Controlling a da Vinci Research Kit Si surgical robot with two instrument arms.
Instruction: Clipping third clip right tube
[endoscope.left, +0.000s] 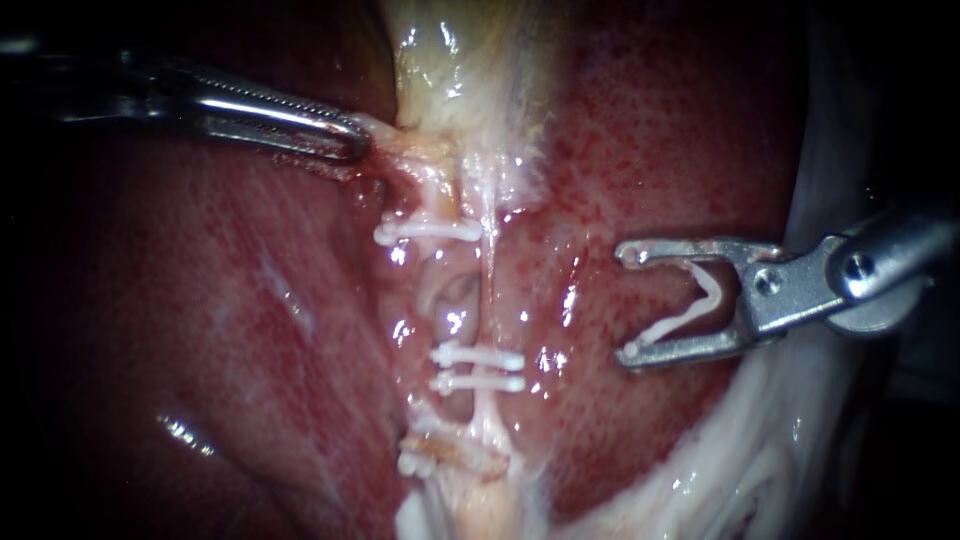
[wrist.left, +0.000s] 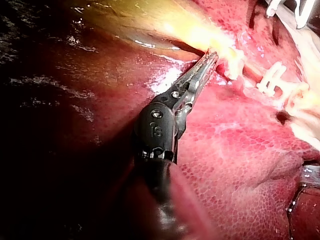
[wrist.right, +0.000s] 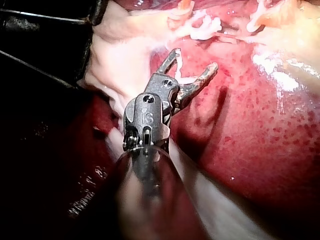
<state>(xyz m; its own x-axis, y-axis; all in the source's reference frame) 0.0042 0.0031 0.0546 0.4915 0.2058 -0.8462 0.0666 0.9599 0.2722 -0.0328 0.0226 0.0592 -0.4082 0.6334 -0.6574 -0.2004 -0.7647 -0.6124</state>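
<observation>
Liver (endoscope.left: 200, 330) is the backdrop, red and wet, with the gallbladder (endoscope.left: 460, 60) pale yellow at top centre. Left instrument (endoscope.left: 352, 138) comes in top left, jaws clenched on a strip of pale tissue (endoscope.left: 385, 135) at the gallbladder's base. Left wrist view agrees: jaws together at the tip. Centre: right tube (endoscope.left: 490, 290) runs thin and white down the middle. Top clip (endoscope.left: 430, 231) sits just left of it. Clip pair (endoscope.left: 478, 370) crosses the tube lower down, close together and parallel. Low clip (endoscope.left: 412, 462) lies below those, partly buried. Right instrument (endoscope.left: 630, 302) sits well right of the tube, over liver, clear of it. Its jaws are spread wide and grip the loaded clip (endoscope.left: 690, 318), a white open V seated against both.
</observation>
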